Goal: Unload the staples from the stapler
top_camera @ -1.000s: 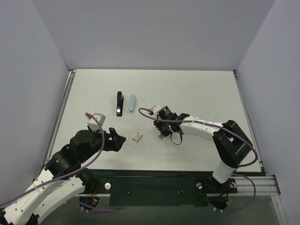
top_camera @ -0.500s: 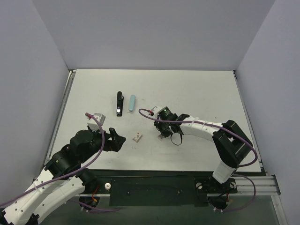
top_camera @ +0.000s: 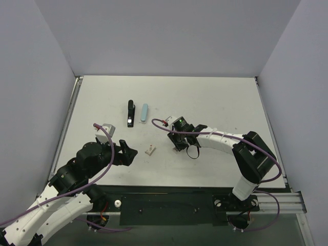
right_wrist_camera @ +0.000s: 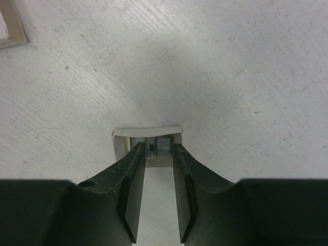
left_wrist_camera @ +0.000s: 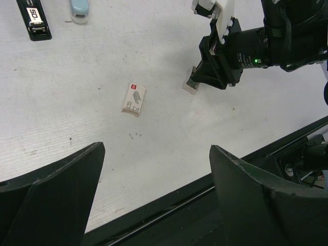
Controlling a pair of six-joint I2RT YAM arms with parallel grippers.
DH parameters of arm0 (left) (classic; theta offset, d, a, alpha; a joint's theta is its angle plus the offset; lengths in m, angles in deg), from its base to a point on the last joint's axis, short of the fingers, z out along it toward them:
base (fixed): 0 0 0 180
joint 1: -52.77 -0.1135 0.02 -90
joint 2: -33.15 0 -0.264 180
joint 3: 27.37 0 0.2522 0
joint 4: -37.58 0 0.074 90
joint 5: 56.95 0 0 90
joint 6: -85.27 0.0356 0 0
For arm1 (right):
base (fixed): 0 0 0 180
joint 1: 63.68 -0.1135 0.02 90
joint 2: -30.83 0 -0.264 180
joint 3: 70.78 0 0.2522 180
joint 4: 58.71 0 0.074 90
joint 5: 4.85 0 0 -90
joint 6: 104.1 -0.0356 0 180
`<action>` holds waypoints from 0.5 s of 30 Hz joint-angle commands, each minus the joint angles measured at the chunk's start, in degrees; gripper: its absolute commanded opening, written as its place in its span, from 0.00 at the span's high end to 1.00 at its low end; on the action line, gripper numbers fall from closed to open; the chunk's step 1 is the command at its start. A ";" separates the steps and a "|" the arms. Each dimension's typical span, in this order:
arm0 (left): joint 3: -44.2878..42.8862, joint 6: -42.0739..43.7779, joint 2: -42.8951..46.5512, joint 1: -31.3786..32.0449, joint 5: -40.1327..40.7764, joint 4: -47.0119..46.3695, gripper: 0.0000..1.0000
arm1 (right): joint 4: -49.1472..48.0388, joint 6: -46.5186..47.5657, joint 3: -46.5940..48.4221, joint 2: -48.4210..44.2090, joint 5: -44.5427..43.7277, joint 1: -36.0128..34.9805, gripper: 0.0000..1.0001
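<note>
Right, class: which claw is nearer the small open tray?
Right. The right claw sits at the tray, fingertips at its rim; the left claw hangs open well off to its left, beyond the white box.

Bright even overhead light, soft shadow ahead of the right pincer (right_wrist_camera: pixel 157 148), table (right_wrist_camera: pixel 230 61) grain sharp

I see the stapler (top_camera: pixel 130 114) lying toward the far left of the table (top_camera: pixel 220 102), a pale blue bar (top_camera: pixel 145 113) just beside it. A small white box (top_camera: pixel 150 150) sits between my grippers. Left gripper (top_camera: pixel 129 150) has fingers spread; right gripper (top_camera: pixel 177 148) points down at the tabletop, fingertips hidden
</note>
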 commanded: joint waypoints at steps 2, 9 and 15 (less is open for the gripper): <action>-1.11 1.03 -0.07 0.29 0.04 -0.45 0.06 | 0.12 -0.44 0.27 -1.87 0.19 0.25 0.75; -1.19 1.04 -1.56 0.29 0.04 -0.80 0.05 | -1.20 -1.14 -0.78 -5.65 -0.25 0.16 0.75; -0.49 0.16 -4.37 0.29 0.21 -1.50 0.06 | -0.32 -4.39 -0.25 -7.32 -3.68 0.16 0.74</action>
